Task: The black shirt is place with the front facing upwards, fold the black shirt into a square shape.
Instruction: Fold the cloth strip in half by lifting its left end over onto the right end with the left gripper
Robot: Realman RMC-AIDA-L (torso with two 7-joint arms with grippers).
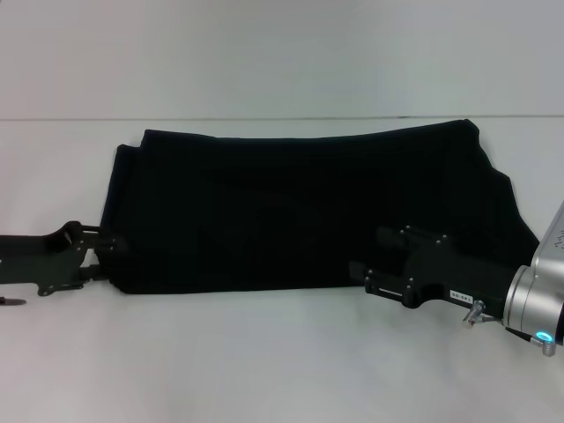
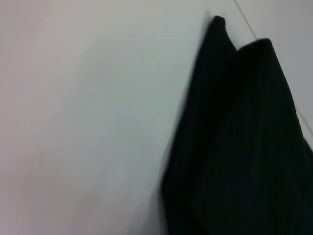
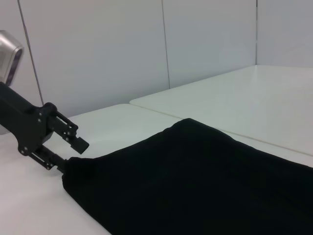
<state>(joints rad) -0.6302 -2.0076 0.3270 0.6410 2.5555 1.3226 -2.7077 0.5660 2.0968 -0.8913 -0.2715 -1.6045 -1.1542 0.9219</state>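
- Hands first: the left hand (image 1: 104, 251) sits at the shirt's near-left corner, at about 8 o'clock of the cloth; in the right wrist view its fingers (image 3: 73, 142) straddle that corner, one above the cloth and one below, still wide open and just starting to close.
- The right hand (image 1: 374, 264) lies over the near edge at about 5 o'clock, black against black, but it is wide open and holds no cloth.
- The black shirt (image 1: 300, 211) lies flat mid-table on the white table (image 1: 264, 352) as a wide band, already folded over on itself: layered edges show along its left side, and the left wrist view shows two stacked corners (image 2: 234, 44).
- No lettering or neck label shows; the surface is plain dark cloth, smooth, with faint ridges and a slanted right end.
- Step in hand, by my judgement: gripping the near edge for another fold.
- The next move likely calls for both hands lifting together and carrying the edge across evenly, so the layers stay aligned and the band shortens toward a square.
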